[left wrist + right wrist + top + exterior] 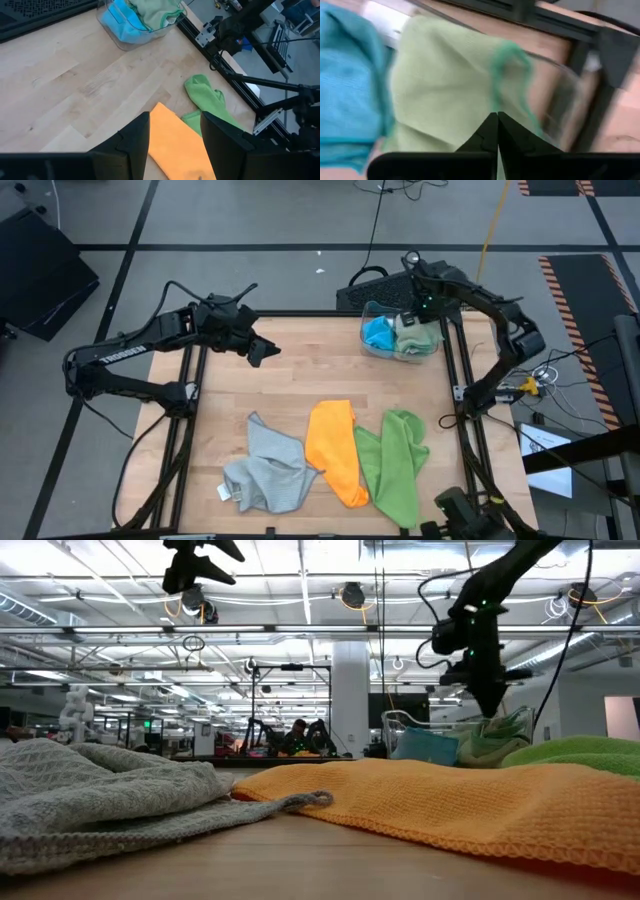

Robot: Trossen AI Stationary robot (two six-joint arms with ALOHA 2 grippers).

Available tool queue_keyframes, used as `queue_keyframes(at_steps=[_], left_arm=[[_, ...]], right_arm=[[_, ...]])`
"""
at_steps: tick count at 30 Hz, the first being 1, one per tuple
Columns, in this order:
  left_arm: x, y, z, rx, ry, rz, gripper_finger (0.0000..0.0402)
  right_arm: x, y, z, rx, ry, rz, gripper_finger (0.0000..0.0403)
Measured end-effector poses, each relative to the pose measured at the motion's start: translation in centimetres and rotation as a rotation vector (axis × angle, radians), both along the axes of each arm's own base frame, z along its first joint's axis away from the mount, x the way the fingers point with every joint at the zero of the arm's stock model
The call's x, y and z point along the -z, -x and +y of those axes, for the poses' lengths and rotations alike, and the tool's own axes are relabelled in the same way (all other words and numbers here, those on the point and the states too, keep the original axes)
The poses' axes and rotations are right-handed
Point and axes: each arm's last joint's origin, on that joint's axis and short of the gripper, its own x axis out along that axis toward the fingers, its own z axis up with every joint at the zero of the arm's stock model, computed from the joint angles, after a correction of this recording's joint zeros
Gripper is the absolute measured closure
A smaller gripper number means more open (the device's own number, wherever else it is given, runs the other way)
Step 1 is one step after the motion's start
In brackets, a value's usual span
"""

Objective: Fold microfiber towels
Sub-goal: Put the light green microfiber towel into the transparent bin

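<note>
A clear container (370,310) at the table's far right holds a bright blue towel (378,332) and a sage green towel (420,340). My right gripper (491,710) points down into it, shut, its tips (497,120) over the sage green towel (445,75). Three towels lie crumpled on the near part of the table: grey (265,470), orange (335,450) and lime green (395,465). My left gripper (262,350) hangs open above the table's far left, with nothing between its fingers (142,135). My right gripper's shut fingers come from above onto the sage green towel near its darker hemmed edge (512,65). The fingers themselves hide the tips' meeting with the cloth, so I cannot tell whether they touch or pinch it.
Bare wood lies between the container and the three towels (300,380). Black frame rails run along the table's left side (185,430) and right side (455,380). A dark basket (375,285) stands beyond the far edge.
</note>
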Motion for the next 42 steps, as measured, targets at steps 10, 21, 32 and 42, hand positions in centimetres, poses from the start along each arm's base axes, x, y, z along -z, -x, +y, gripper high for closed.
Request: queue_keyframes(at_steps=[10, 21, 32, 42], left_arm=[[0.0, 0.0, 0.0, 0.017, -0.008, -0.001, 0.0227], [0.0, -0.1, -0.5, 0.043, 0.046, -0.01, 0.0227], [0.0, -0.1, -0.5, 0.027, 0.044, -0.007, 0.0227], [0.0, -0.1, -0.4, 0.013, 0.024, -0.003, 0.0227]], right_arm=[[0.7, 0.2, -1.1, 0.025, 0.062, 0.052, 0.0403], [6.2, -1.0, -3.3, -0.027, -0.052, 0.127, 0.0403], [8.0, -1.4, -4.0, -0.016, -0.064, 0.136, 0.0403], [4.4, -0.8, -2.9, -0.006, -0.001, 0.075, 0.0403]])
